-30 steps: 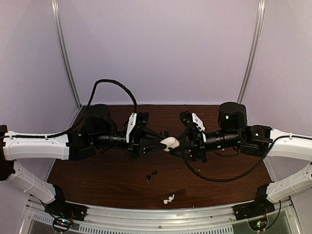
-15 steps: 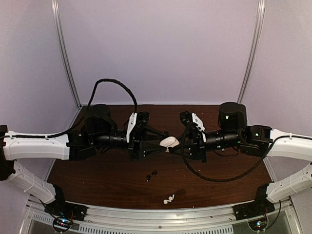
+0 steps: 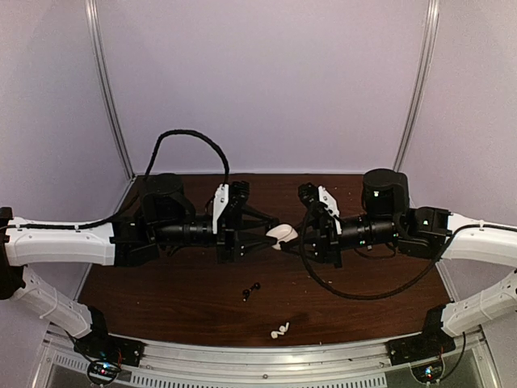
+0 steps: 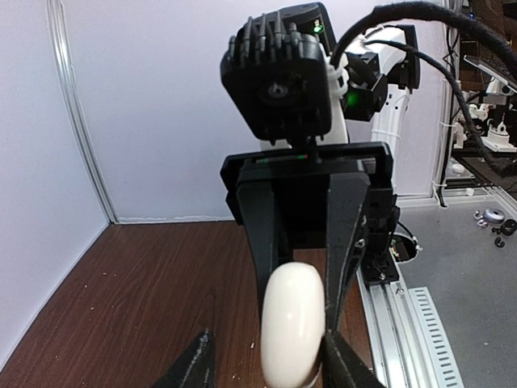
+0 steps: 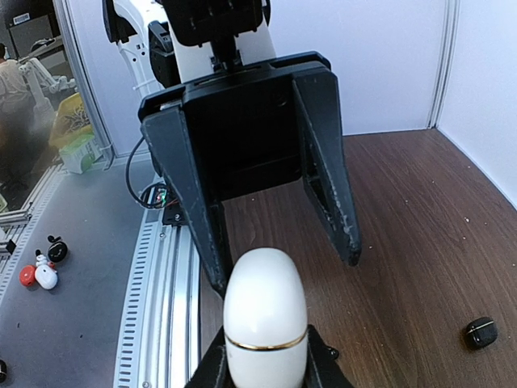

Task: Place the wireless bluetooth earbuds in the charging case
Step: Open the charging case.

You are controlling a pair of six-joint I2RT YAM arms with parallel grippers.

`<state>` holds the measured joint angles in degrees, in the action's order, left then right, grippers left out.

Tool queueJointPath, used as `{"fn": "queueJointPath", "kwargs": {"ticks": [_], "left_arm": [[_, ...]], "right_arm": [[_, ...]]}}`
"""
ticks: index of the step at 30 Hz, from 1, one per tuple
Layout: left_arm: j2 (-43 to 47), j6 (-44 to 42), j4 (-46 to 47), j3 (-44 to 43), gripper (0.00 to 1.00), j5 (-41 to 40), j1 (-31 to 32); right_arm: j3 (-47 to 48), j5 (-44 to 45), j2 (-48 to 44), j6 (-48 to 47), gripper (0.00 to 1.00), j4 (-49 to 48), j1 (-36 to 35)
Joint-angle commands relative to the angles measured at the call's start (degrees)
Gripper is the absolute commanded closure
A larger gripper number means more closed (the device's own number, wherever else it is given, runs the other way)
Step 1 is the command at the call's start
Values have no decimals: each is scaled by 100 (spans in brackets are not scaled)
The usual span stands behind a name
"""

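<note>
One white case (image 3: 282, 234), lid closed, in mid-air: right claw (image 3: 296, 237) pinches it, left claw (image 3: 270, 235) spread around its other end. Four earbuds loose on table (image 3: 161, 299): black pair (image 3: 251, 291), white pair (image 3: 279, 330).

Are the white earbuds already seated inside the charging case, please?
No, the white earbuds lie on the table by its near edge, well apart from the charging case.

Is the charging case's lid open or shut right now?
Shut. In the right wrist view the charging case is one closed egg, its seam a thin unbroken line, clamped in the right gripper.
</note>
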<state>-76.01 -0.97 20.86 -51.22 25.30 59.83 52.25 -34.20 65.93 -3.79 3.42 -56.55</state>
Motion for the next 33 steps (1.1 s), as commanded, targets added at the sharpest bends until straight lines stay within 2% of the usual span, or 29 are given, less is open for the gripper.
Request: {"fn": "queueJointPath", "kwargs": {"ticks": [1, 18, 20, 23, 27, 30, 33], "left_arm": [[108, 14, 185, -137, 55, -488, -111], [257, 239, 303, -34, 56, -639, -297], [309, 165, 303, 13, 55, -411, -297], [389, -207, 325, 112, 49, 454, -274], [84, -298, -121, -185, 48, 1032, -167], [-60, -209, -72, -227, 49, 990, -99], [-182, -189, -248, -361, 52, 546, -100]], "right_arm": [[2, -251, -53, -87, 91, -32, -45], [-67, -207, -106, -45, 92, -41, -42], [-57, -181, -107, -43, 92, -39, -40], [-53, -89, -94, -43, 92, -39, -40], [17, -31, 11, -46, 92, -8, -40], [75, -84, 76, -69, 92, -8, -40], [109, -175, 78, -78, 92, -24, -49]]}}
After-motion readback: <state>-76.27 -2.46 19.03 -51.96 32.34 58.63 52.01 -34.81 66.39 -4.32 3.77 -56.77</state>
